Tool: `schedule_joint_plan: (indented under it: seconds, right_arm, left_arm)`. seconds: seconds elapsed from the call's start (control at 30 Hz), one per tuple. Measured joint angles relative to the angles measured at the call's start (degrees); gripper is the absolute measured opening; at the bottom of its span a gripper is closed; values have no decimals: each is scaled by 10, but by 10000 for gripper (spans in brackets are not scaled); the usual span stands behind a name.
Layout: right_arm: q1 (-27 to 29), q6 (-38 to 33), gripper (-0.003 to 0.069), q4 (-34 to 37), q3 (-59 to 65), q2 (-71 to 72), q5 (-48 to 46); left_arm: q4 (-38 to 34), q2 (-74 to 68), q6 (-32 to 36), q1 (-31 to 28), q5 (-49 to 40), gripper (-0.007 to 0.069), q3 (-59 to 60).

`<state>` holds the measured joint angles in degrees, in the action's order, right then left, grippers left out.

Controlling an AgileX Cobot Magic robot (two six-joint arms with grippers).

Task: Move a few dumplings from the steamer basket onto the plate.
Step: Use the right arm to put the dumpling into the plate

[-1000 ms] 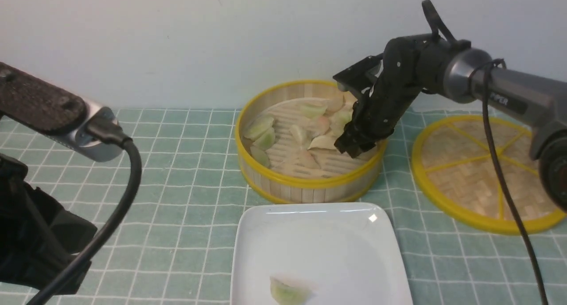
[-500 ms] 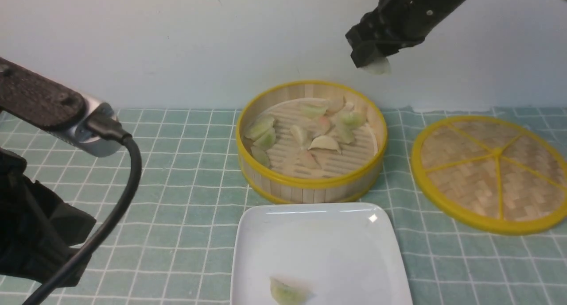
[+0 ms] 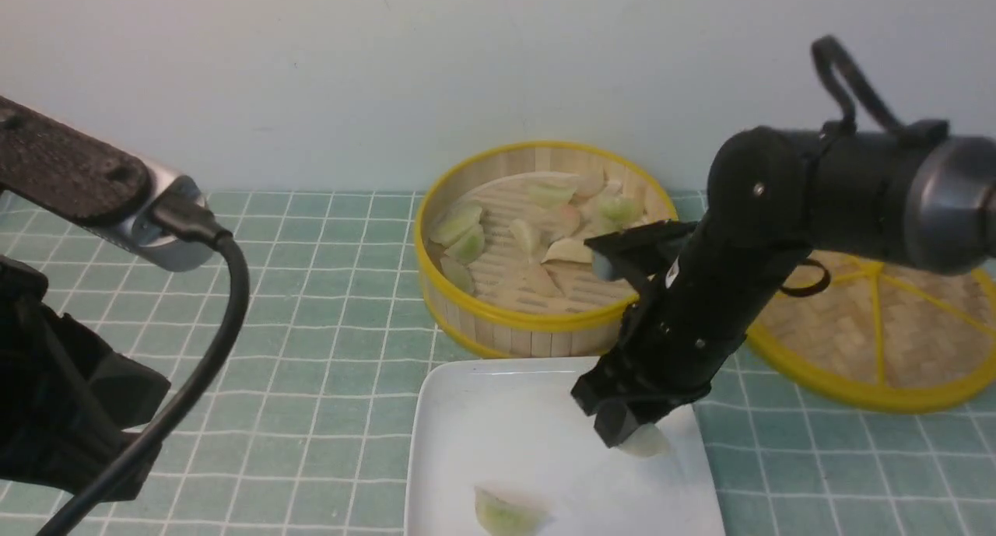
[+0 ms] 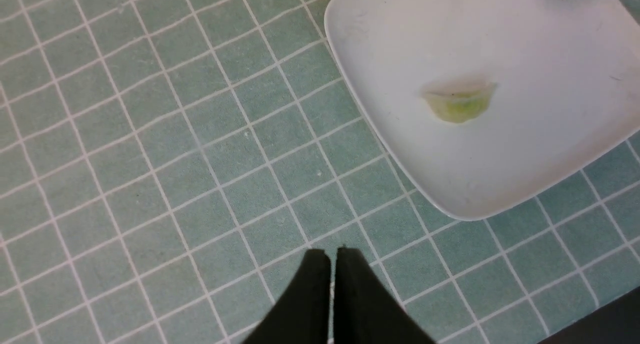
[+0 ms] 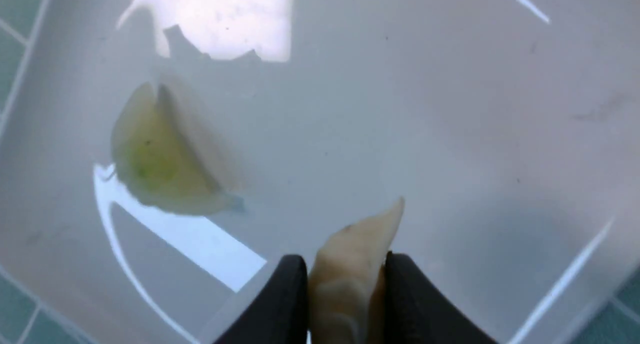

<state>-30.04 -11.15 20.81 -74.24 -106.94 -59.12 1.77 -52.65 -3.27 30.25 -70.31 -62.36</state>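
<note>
Right wrist view sits almost on top of the right gripper (image 5: pixel 344 259): its two black fingers (image 5: pixel 280 299) are clamped on a cream-white dumpling (image 5: pixel 357 244), whose pointed end pokes out past the tips above the glossy white plate (image 5: pixel 450 109). Whether that point touches the plate I cannot tell. A pale green dumpling (image 5: pixel 155 169) lies flat on the plate nearby, apart from the held one. From the front, the plate fills the lower centre of the frame, with the gripper over its right part and the green dumpling down at the bottom edge. The right arm (image 3: pixel 778 225) slants up from there to the right of the frame. Behind the plate, at centre, stands the steamer basket (image 3: pixel 545 324), with the rest of the dumplings (image 3: pixel 467 244) scattered over its slatted floor. A flat woven lid (image 3: pixel 895 349) lies to the right of the basket, partly behind the arm. Everything rests on a green checked cloth (image 3: pixel 327 303). Off at the left, the left gripper (image 4: pixel 332 256) hangs over bare cloth, its fingers pressed together with nothing between them, beside the plate's corner.
</note>
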Motion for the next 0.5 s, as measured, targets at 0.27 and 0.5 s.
schedule_joint_plan:
  seconds: [0.27,0.5]
  right_arm:
    - [-3,8,421,10,-34,-25,5]
    - [-3,50,206,-51,-104,99,-65]
  left_arm:
    - [11,0,1,0,0,-6,0]
    - [38,0,1,0,0,-6,0]
